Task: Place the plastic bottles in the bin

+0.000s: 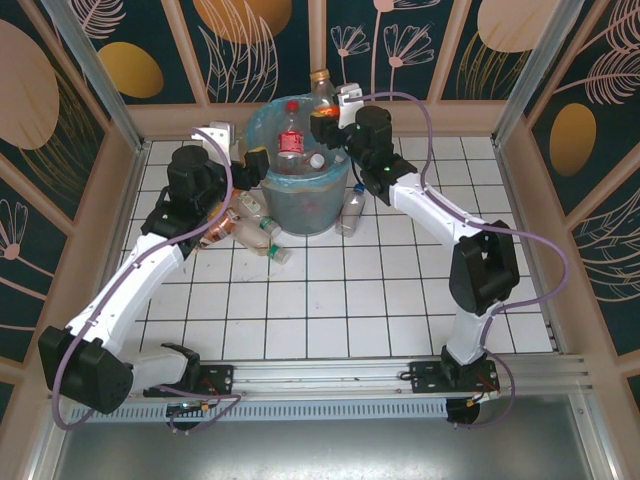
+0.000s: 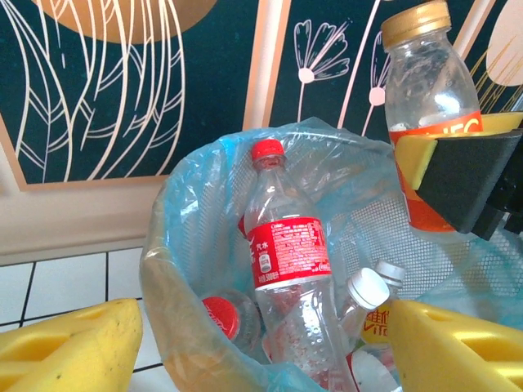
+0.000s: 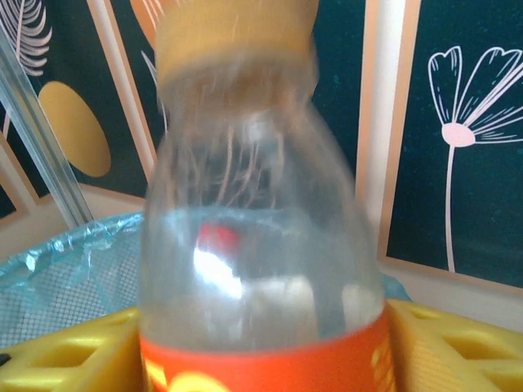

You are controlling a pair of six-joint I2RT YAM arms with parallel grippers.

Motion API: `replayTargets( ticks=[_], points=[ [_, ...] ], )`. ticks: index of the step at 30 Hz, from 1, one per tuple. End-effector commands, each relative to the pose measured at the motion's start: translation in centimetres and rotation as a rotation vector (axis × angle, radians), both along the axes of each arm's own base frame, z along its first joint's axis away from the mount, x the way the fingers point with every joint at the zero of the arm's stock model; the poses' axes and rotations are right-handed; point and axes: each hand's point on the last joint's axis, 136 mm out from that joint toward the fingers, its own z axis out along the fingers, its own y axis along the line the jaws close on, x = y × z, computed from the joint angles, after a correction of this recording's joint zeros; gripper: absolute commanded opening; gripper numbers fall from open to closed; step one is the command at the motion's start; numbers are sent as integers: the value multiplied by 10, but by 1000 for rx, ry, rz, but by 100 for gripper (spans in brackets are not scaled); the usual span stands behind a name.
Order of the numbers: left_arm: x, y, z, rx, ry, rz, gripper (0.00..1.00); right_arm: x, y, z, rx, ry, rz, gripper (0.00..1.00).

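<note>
Evidently light, thin and slick, the orange-labelled bottle [image 1: 320, 97] sits above the bin [image 1: 300, 205] between the right gripper's [image 1: 330, 120] jaws at its label; whether clamped, unclear. The left gripper's [image 1: 248, 165] jaws gape empty.

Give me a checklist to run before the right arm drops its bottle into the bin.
1. Orange-labelled bottle between the fingers of the right gripper: ok.
2. Grip firm: cannot tell; the bottle is blurred in the right wrist view.
3. Bottle above the bin: ok, though near its back-right rim.
4. Room inside: ok; the red-capped bottle stands tall, but there is space to its right.
5. Left gripper open, empty and out of the drop path: ok.
6. Table cleared of bottles: not ok; several bottles on the table lie beside the bin.
</note>
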Motion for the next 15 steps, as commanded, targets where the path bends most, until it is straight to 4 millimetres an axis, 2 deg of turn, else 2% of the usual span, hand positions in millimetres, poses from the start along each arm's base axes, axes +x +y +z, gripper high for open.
replayTargets(
  ticks=[1, 8, 15],
  points=[
    [-2, 4, 16, 3, -66, 16, 79, -1, -2, 38, 74, -87, -8, 75],
    [-3, 4, 15, 10, -65, 15, 80, -3, -2, 44, 77, -90, 0, 78],
    [-3, 6, 13, 23, -61, 24, 80, -1, 0, 37, 77, -42, 3, 77]
  ],
)
